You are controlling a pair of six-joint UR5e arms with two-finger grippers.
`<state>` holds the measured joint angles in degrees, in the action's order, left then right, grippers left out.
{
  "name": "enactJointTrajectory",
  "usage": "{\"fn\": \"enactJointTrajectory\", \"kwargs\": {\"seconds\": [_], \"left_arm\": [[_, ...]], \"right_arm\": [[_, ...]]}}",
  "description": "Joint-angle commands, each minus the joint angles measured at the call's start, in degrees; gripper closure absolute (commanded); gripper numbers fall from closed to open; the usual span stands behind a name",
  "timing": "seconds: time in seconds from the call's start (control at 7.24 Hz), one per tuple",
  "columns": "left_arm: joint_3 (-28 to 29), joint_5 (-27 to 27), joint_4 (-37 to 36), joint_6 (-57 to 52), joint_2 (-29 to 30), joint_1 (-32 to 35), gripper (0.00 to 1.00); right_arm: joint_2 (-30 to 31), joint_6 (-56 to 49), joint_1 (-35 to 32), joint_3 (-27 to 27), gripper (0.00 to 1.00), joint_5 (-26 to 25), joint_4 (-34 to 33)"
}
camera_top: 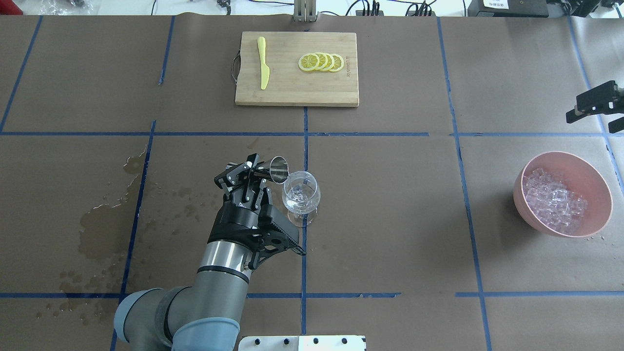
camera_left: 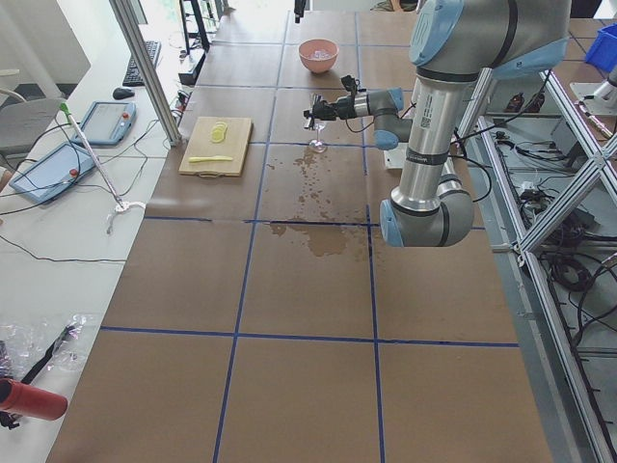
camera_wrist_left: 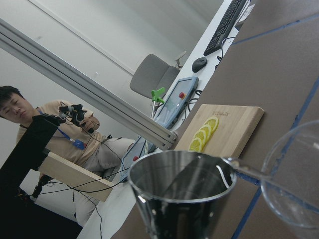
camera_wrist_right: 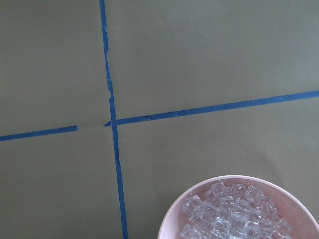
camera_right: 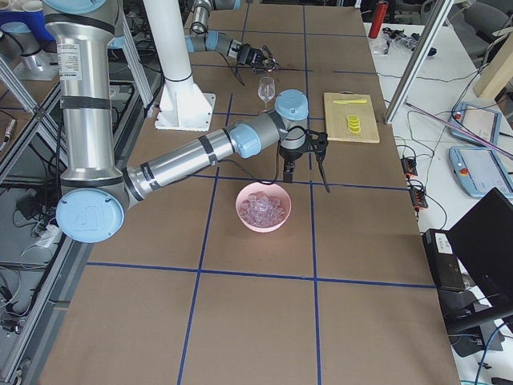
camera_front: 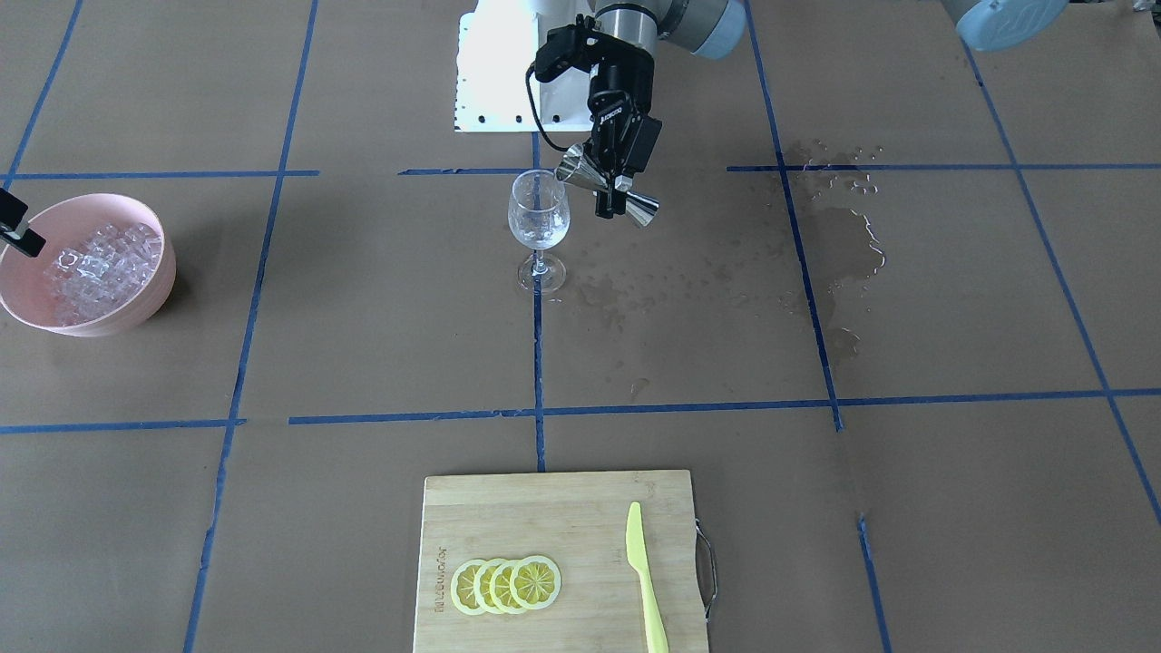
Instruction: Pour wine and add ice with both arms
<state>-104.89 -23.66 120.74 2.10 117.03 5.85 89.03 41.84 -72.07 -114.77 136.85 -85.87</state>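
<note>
Overhead exterior: left gripper (camera_top: 252, 171) holds tilted jigger (camera_top: 278, 169) beside wine glass (camera_top: 302, 196).

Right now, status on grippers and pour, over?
Left gripper shut on steel jigger, tipped at wine glass rim. Right gripper open, empty, by pink bowl of ice. Puddle on table, left of glass.

left end effector (camera_front: 609, 189): white logo, too small to read | cutting board (camera_front: 544, 517): burnt-in mark, illegible
</note>
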Motion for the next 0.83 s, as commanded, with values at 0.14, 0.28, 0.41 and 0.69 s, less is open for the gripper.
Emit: {"fn": "enactJointTrajectory", "kwargs": {"seconds": [0.14,0.28,0.41,0.69], "left_arm": [[0.03,0.28,-0.07,-4.72,0.21,-0.05,1.0],[-0.75,0.28,-0.07,-10.13,0.39,0.12,1.0],[-0.76,0.37,-0.07,-12.71,0.39,0.21,1.0],[-0.76,1.67,-0.16,-18.16,0.48,0.3,1.0]], "right_arm": [[0.0,0.0,0.0,0.07,0.0,0.0,0.0],[0.0,0.0,0.0,-0.02,0.0,0.0,0.0],[0.09,0.0,0.0,0.07,0.0,0.0,0.0],[0.09,-0.09,0.0,0.24,0.0,0.0,0.0]]}}
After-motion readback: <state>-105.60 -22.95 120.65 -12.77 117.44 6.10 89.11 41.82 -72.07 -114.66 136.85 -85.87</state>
